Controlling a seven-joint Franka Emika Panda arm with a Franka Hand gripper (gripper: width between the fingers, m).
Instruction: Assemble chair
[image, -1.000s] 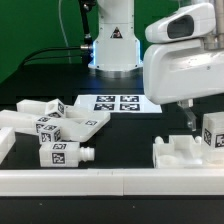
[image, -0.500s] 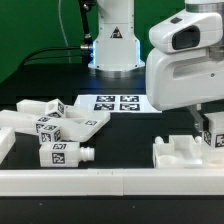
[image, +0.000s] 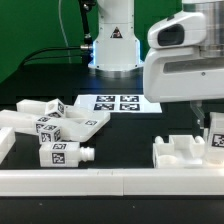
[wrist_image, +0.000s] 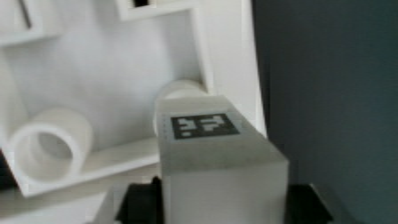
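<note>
Dark tabletop (image: 130, 125) runs across the room, with a green backdrop (image: 30, 40) at ten o'clock in the exterior view. The arm's base (image: 113, 45) stands at twelve o'clock, with a blue glow along its two sides. The marker board (image: 118, 102) lies flat just in front of the base, near the centre. A long white rail (image: 100, 181) runs along the six o'clock edge.

Chair parts, observed:
- A cluster of loose pieces (image: 50, 124) lies at nine o'clock. They are white and blocky, several carry square tags, and they touch or overlap one another.
- One tagged piece with a peg (image: 65, 153) lies at seven o'clock, just behind the rail.
- The boxy seat piece (image: 182, 152) sits at four o'clock, well apart from the cluster.
- A white block (image: 215, 138) (wrist_image: 210, 150) stands at three o'clock, just beside the seat piece. Whether the two touch cannot be told.

The arm (image: 185, 60) fills the two o'clock area, and the hand (image: 208, 122) (wrist_image: 217, 200) reaches down onto the white block. In the wrist view the block sits between the dark fingers (wrist_image: 139, 203), which lie flush against both of its sides, so the hand is clamped on it. The block's side face shows a square tag (wrist_image: 199, 124). Behind it the seat piece shows a round socket (wrist_image: 50, 152).
</note>
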